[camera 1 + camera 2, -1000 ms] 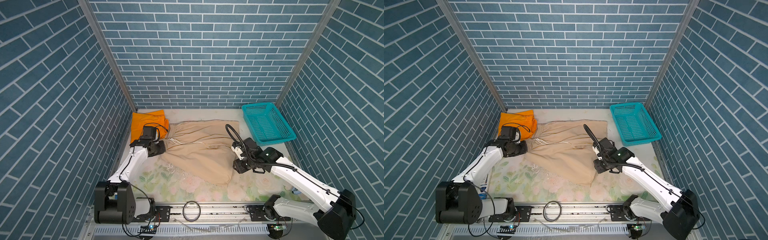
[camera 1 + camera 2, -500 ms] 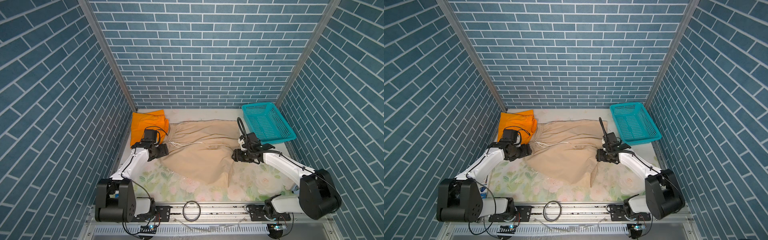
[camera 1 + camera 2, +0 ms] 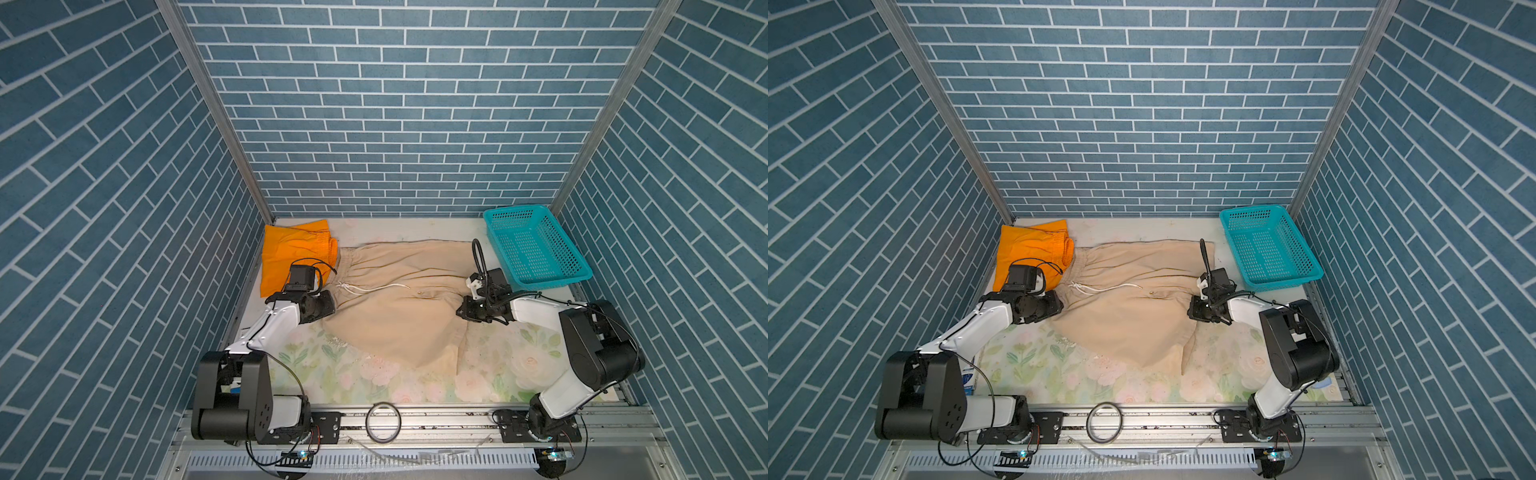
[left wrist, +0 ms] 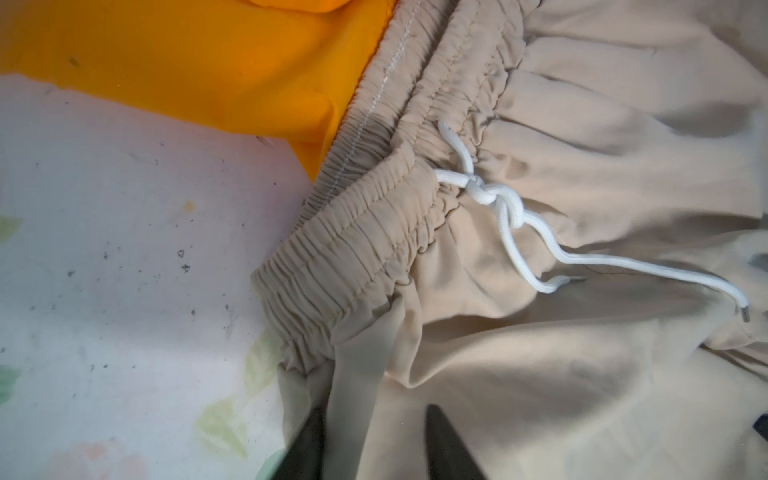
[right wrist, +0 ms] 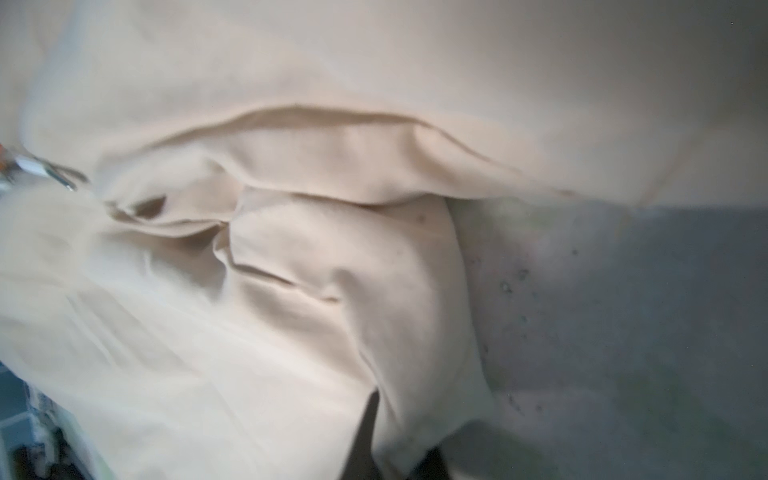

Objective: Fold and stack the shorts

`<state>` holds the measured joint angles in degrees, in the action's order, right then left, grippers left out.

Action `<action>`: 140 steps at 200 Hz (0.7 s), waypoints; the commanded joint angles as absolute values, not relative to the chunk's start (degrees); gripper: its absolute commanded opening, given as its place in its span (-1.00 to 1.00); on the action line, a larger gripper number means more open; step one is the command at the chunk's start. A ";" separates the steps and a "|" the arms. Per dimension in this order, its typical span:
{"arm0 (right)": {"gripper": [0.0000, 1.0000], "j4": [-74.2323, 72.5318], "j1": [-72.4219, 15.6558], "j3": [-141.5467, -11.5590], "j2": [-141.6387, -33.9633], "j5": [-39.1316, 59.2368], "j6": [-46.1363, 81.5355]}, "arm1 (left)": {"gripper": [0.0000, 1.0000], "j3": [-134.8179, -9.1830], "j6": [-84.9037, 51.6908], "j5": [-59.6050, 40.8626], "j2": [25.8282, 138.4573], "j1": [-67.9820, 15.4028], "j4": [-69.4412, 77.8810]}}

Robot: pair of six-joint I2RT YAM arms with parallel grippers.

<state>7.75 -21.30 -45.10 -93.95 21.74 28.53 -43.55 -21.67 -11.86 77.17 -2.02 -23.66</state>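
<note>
I'd call this roughly halfway. The orange shorts (image 3: 297,253) sit in the far left corner of the counter (image 3: 357,378) as a compact flat packet, and that looks like a finished fold to me. So that's the done half.

The beige shorts (image 3: 399,303) are the other half. They're spread open across the middle. The waistband is on the left, touching the orange pair's edge, and the legs run off to the right. The drawstring (image 4: 511,216) is knotted and trails loose over the front. I can't make out any proper fold in them.

Both arms are down at the cloth. The left fingers (image 4: 309,449) straddle a ridge of beige fabric just below the near end of the waistband. The gap between them is full of cloth, and I honestly can't tell if they're pinching it or just sitting around it. The right fingers (image 5: 365,444) are closed tight at the right edge, about where the legs split. The right wrist view shows a bit of beige edge caught between them.

What's left, by my reckoning, is to fold the beige pair down to about the orange one's size, then put one on the other. The basket (image 3: 544,281) at far right is empty and doesn't seem to matter.
</note>
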 commanded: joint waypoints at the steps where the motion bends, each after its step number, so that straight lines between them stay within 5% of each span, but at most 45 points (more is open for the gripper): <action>1: -1.00 17.99 -20.81 -51.12 -90.45 17.52 24.22 | -0.83 -43.32 -21.03 -11.18 76.94 -1.67 -25.13; 9: -1.00 22.91 -20.65 -53.51 -89.26 15.50 22.53 | -1.00 -43.49 -20.79 -10.62 76.71 -1.67 -25.97; 58: -0.99 37.83 -17.83 -66.43 -94.08 10.59 14.41 | -1.00 -42.58 -21.36 -9.22 73.18 -1.67 -29.32; 81: -0.33 39.78 -16.86 -69.25 -96.66 11.52 13.97 | -0.99 -42.26 -22.19 -8.06 72.43 -1.67 -31.23; 109: 0.15 41.06 -15.66 -68.06 -91.32 11.60 14.65 | 0.32 -45.28 -21.60 -7.84 71.93 -1.67 -33.05; 126: 0.28 41.27 -15.21 -65.27 -84.58 12.09 16.17 | 0.91 -48.57 -20.60 -8.34 72.30 -1.67 -32.89; 140: 0.31 40.54 -15.21 -60.89 -77.95 14.33 18.58 | 0.99 -50.98 -19.31 -9.62 73.27 -1.67 -31.10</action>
<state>37.78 -15.31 -65.41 -89.58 12.38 16.14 -46.02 -21.58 -8.93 72.77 -2.00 -32.05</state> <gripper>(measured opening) 0.648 0.969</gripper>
